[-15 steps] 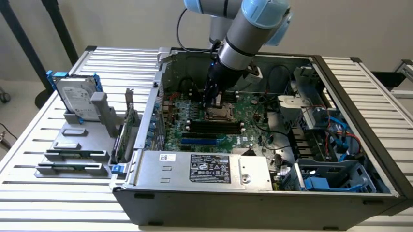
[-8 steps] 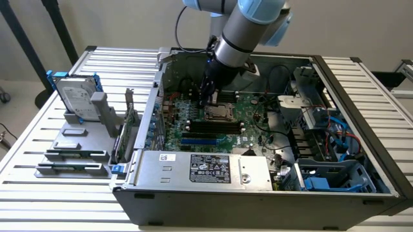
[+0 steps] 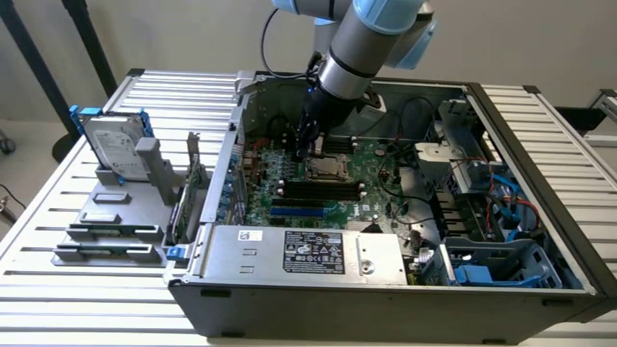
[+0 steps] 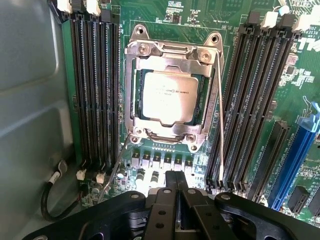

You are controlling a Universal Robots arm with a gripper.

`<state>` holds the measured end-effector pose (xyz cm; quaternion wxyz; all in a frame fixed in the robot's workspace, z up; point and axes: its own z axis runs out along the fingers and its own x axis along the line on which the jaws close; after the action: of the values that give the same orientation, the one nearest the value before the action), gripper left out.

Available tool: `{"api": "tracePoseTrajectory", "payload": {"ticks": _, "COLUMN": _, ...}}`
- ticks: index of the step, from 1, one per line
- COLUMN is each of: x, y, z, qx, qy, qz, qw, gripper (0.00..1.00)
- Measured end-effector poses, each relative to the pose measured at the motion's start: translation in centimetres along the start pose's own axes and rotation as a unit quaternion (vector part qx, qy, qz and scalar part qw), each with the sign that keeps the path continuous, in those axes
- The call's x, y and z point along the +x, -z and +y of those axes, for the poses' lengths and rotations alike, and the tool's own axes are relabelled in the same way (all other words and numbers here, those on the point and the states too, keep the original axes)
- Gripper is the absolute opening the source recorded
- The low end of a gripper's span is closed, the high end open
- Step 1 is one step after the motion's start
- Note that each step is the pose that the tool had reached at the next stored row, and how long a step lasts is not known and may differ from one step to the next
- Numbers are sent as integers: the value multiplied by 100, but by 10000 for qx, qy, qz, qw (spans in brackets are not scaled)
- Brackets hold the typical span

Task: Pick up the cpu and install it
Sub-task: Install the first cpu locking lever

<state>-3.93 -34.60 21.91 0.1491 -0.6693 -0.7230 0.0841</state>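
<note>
The cpu is seated in the socket of the motherboard, just beside the gripper, which is closed on nothing.

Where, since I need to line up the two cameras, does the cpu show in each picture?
Exterior view: the cpu lies in the middle of the green board, close under the claw.
Wrist view: the cpu lies between two banks of black memory slots.
Shared landmark: the silver socket frame that surrounds it.
</note>
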Motion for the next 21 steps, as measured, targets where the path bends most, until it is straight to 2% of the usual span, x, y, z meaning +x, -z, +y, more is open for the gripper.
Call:
{"api": "tracePoseTrajectory", "payload": {"ticks": 12, "x": 1, "y": -6, "z": -19, "qx": -4, "qy": 0, "qz": 0, "qw": 10000, "gripper": 11}}
{"api": "tracePoseTrajectory", "payload": {"ticks": 15, "x": 7, "y": -24, "z": -107, "qx": -8, "qy": 1, "qz": 2, "qw": 10000, "gripper": 11}}
{"api": "tracePoseTrajectory", "payload": {"ticks": 17, "x": 13, "y": -33, "z": -185, "qx": -9, "qy": 5, "qz": 14, "qw": 10000, "gripper": 11}}
{"api": "tracePoseTrajectory", "payload": {"ticks": 21, "x": 25, "y": -31, "z": -324, "qx": -13, "qy": 17, "qz": 66, "qw": 10000, "gripper": 11}}
